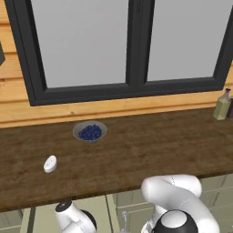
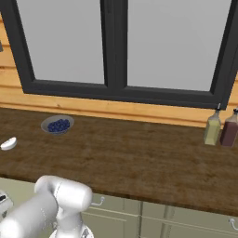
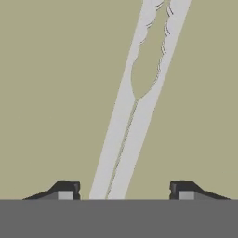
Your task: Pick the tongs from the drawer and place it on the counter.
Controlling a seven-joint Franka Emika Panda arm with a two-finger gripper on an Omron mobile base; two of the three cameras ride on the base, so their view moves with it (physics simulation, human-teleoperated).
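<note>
In the hand view the silver-grey tongs (image 3: 135, 116) lie flat on the pale olive-beige floor of the drawer (image 3: 51, 93), running from the bottom middle up to the top right. My gripper (image 3: 124, 190) hangs just above them, open, with one dark fingertip (image 3: 67, 189) on each side of the tongs' arms and nothing held. The dark brown wood-grain counter (image 1: 136, 150) stretches across both base views, and the arm reaches down below its front edge.
On the counter stand a glass bowl of blueberries (image 1: 90, 132), a small white oval object (image 1: 50, 164) and, at the right, an olive bottle (image 2: 212, 128) and a dark red bottle (image 2: 230, 129). Cabinet fronts with metal handles (image 2: 98, 201) lie under the counter.
</note>
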